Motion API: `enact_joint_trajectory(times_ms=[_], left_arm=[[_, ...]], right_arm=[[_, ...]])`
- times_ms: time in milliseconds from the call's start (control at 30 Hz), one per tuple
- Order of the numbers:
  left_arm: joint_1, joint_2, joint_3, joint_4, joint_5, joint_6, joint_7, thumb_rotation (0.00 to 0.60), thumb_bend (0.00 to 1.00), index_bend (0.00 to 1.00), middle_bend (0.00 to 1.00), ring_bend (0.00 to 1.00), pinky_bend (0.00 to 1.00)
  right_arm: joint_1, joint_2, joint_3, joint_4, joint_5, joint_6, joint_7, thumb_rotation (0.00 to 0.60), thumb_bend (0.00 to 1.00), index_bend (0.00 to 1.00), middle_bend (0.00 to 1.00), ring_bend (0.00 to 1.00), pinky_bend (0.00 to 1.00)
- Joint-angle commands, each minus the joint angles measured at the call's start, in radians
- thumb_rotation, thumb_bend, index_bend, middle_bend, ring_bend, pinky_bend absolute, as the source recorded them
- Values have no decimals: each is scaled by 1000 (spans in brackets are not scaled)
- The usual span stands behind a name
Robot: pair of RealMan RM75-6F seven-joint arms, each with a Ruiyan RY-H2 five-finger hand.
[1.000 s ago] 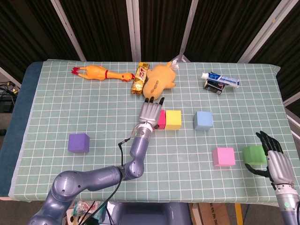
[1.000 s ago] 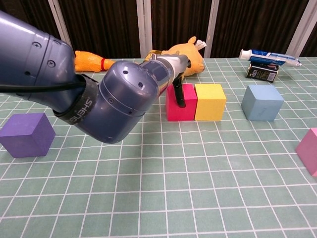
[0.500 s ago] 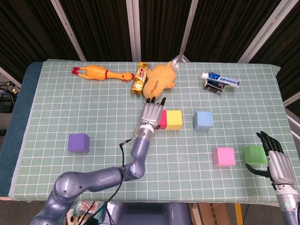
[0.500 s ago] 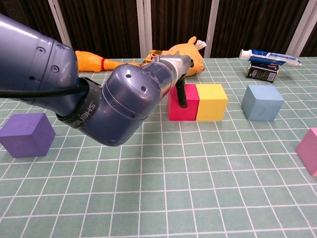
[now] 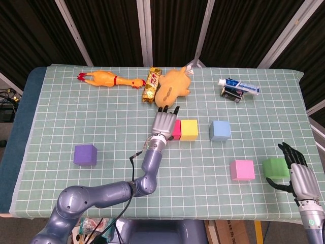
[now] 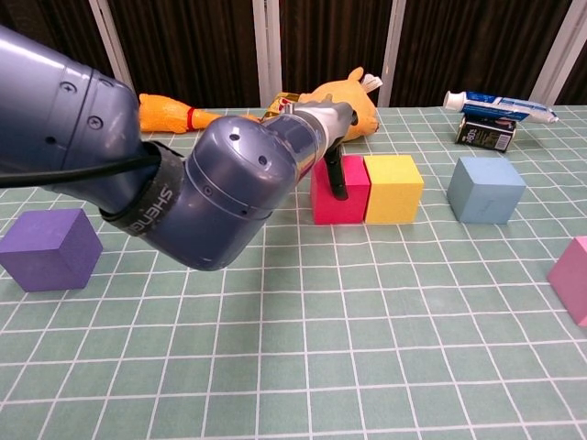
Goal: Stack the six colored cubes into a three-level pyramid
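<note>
My left hand (image 5: 163, 122) lies flat with fingers stretched out, pressing on the left side of the red cube (image 5: 176, 129). That cube stands flush against the yellow cube (image 5: 189, 129). In the chest view a dark finger (image 6: 337, 176) crosses the front of the red cube (image 6: 341, 194), next to the yellow cube (image 6: 394, 188). The blue cube (image 5: 220, 130) stands apart to the right. At the near right are the pink cube (image 5: 241, 170) and the green cube (image 5: 274, 167). My right hand (image 5: 298, 174) is spread just right of the green cube, holding nothing. The purple cube (image 5: 85, 154) sits alone at the left.
A rubber chicken (image 5: 106, 79), a snack bar (image 5: 151, 84) and a yellow plush toy (image 5: 172, 86) lie along the back, the toy just beyond my left fingertips. A toothpaste tube on a small box (image 5: 237, 89) is at the back right. My left forearm (image 6: 202, 183) fills much of the chest view.
My left hand has edged slightly right, and the red and yellow cubes have slid a little right with it. The right hand has hardly moved.
</note>
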State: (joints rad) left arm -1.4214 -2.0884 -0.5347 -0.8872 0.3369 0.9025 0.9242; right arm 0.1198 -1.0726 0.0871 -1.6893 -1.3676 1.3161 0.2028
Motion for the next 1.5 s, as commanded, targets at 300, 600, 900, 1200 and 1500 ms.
enact_joint_trajectory(times_ms=[300,600,900,1200,1500], left_arm=[[8,6,-10,-30,-12,18,-2,600,241,49,442,88,139],[5,3,-8,-15,-9,13,-3,600,241,49,435,88,139],[0,-6,-10,0,3,1,-17,600,241,49,429,88,139],[1,-15,-4,11,12,-3,-23,600,202,24,256,78,130],[11,-6,-2,-8,1,7,-7,600,163,0,88,16,96]], right_arm=[[-1,0,1,-2,2,0,-2,600,214,0,0,0,0],[0,3,1,-4,5,-4,2,600,214,0,0,0,0],[0,2,2,-4,7,-5,2,600,214,0,0,0,0],[-1,3,2,-4,8,-5,2,600,214,0,0,0,0],[-1,5,2,-5,8,-6,4,600,214,0,0,0,0]])
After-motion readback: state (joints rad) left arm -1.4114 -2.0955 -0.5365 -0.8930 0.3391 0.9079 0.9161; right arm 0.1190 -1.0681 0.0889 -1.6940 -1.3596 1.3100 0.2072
